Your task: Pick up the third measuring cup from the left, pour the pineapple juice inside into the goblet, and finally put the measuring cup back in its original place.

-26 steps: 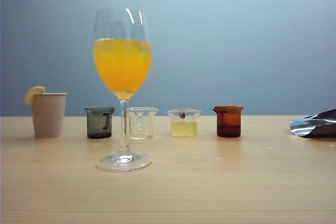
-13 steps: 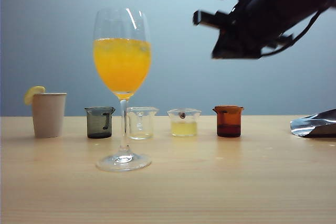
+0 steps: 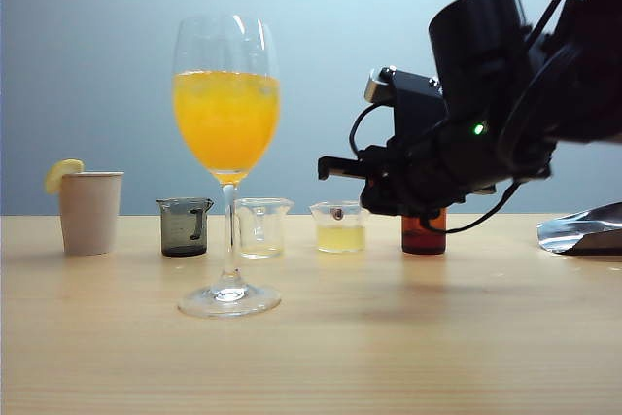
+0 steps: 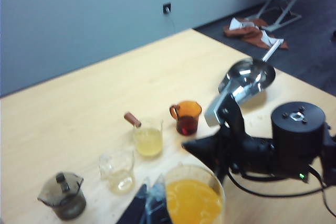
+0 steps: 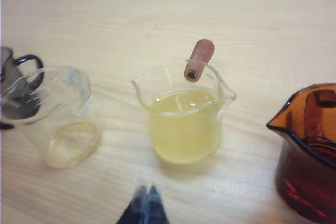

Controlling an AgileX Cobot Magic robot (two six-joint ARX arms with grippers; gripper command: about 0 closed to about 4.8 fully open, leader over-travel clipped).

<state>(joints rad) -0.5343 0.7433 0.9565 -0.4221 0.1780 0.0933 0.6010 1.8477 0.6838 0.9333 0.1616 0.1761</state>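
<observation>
While the small clear squat measuring cup (image 5: 184,116) of pale yellow pineapple juice (image 5: 181,129) stands untouched in the row near the far edge of the light wood-grain table (image 3: 389,337), the right gripper (image 5: 144,205) hangs just on its near side, fingers pressed together and empty, pointing at the cup's wall. Its reddish-brown handle stub (image 5: 198,60) juts from the far rim, away from the fingers. Farther off, the left gripper (image 4: 149,203) also looks closed, over the tall clear stemmed goblet (image 3: 226,162), so the right arm is better placed.
</observation>
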